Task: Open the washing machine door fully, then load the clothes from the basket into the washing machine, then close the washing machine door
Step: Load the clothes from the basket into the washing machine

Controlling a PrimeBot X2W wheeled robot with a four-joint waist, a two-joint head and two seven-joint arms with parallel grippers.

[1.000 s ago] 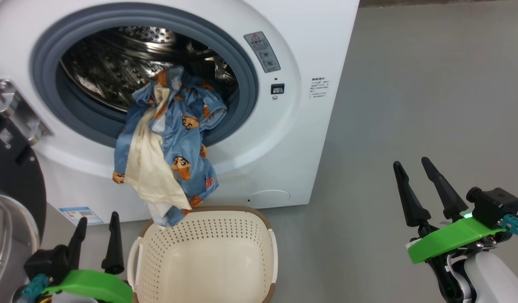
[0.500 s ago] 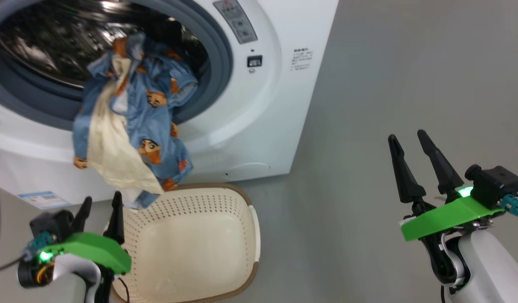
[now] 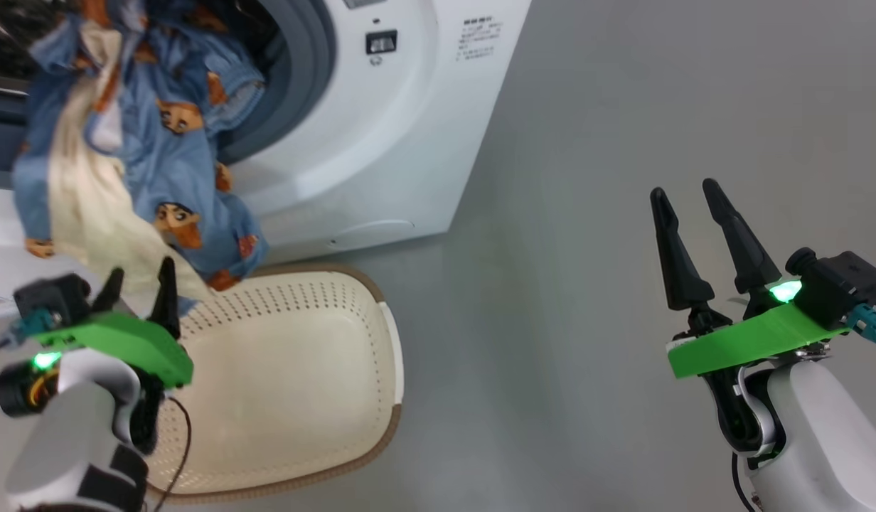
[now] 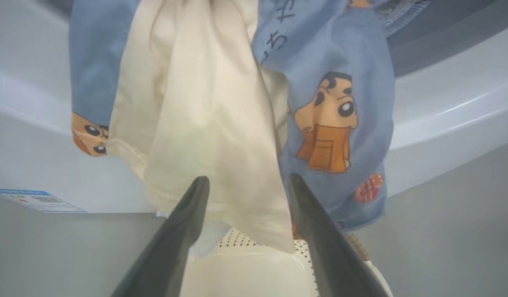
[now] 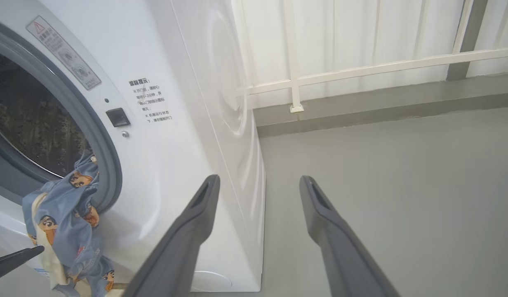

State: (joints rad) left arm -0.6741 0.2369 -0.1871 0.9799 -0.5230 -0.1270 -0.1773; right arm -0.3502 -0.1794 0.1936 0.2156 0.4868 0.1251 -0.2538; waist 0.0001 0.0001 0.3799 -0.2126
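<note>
Head view: clothes (image 3: 146,142) draped out of the washing machine (image 3: 381,142) mouth at far left, lower hem down at the far rim of the basket (image 3: 303,306) on the floor (image 3: 587,213). Left jaws spread wide, empty, just near that hem; right jaws spread wide, empty, well to the right. Left wrist view: cream cloth hanging just beyond the parted jaws. Right wrist view: clothes spilling over the grey gasket (image 5: 109,165), jaws holding nothing.
</note>
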